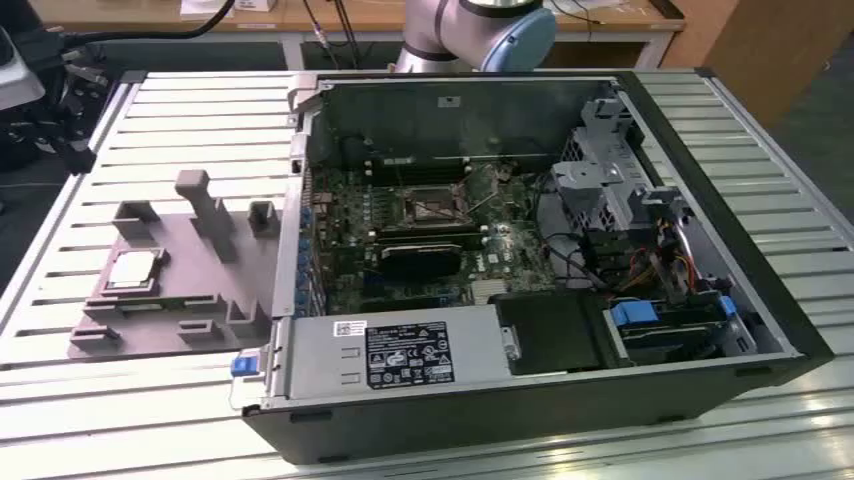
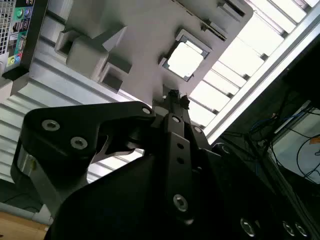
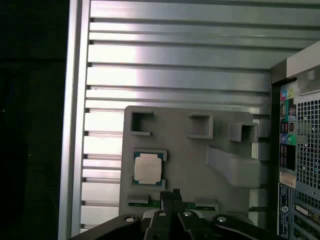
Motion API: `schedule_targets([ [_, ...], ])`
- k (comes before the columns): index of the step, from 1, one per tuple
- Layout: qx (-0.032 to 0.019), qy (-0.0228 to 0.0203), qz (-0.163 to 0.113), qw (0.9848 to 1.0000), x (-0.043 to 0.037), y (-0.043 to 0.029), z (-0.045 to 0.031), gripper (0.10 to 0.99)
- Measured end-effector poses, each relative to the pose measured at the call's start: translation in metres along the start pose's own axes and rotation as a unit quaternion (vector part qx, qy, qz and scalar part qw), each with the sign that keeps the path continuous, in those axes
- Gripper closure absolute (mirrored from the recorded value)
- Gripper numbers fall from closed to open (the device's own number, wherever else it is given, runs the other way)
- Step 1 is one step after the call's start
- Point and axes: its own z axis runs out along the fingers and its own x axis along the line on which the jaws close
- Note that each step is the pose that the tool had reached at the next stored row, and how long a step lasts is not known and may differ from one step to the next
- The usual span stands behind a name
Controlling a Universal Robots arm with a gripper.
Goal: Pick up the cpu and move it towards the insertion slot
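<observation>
Slatted table (image 1: 787,130): ribbed, bright aluminium. Open case (image 1: 534,420): black sheet metal, lying flat. Fixture tray (image 1: 200,270): matte grey moulded plastic, blocky, at 9 o'clock from the case in the exterior view. Insertion slot (image 1: 430,205): square, metal-framed, deep inside the case. The cpu (image 3: 148,168) is seated in a tray recess, not yet lifted. It is thin, square and smooth, with a silvery lid. The gripper (image 3: 170,196) is held above the tray, apart from the chip, with fingertips judged closed on nothing.

Risks: a shallow edge grip on so thin a chip may let it slip or tilt. The case wall may be clipped during transfer.
</observation>
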Motion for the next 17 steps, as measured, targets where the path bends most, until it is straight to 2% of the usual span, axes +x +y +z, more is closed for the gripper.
schedule_targets([
  [9,-0.0001,0.0000,0.000,1.0000,0.0000,-0.0001,0.0017,0.984],
  [17,-0.0001,-0.0002,0.000,1.0000,0.0005,-0.0004,0.0093,0.984],
])
